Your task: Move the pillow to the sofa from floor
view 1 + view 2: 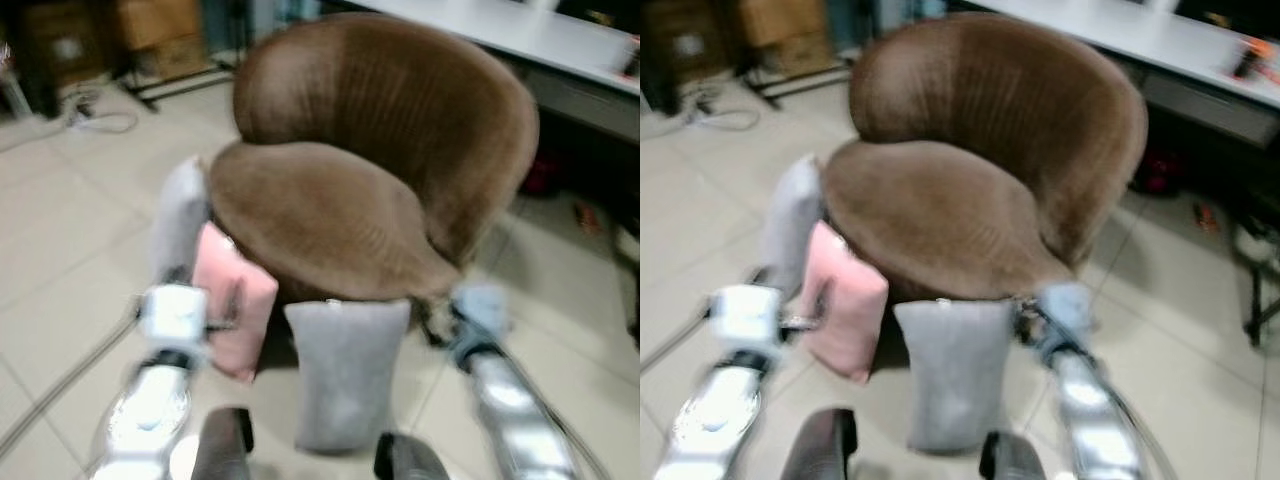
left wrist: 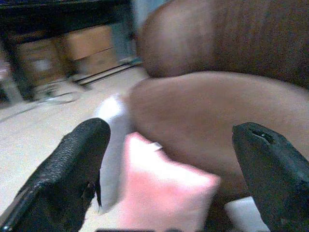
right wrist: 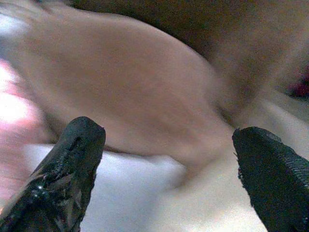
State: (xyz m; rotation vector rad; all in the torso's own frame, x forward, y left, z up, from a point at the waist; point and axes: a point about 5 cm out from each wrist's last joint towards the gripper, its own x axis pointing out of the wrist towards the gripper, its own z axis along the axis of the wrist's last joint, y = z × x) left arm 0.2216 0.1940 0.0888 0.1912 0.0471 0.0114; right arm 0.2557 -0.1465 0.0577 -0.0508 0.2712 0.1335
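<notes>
You see one brown sofa (image 1: 380, 170), a round tub seat, standing on the tiled floor (image 1: 60, 270). Three pillows lean upright against its near base: a grey pillow (image 1: 347, 372) at the centre front, a pink pillow (image 1: 235, 300) just left of it, and a pale grey pillow (image 1: 180, 218) further left and farther away, touching the pink one. All three rest on the floor. Your left hand (image 2: 169, 164) has its fingers spread wide, facing the pink pillow. Your right hand (image 3: 169, 169) is likewise spread, facing the grey pillow and the sofa's seat edge. One white counter (image 1: 530, 35) runs along the far right.
</notes>
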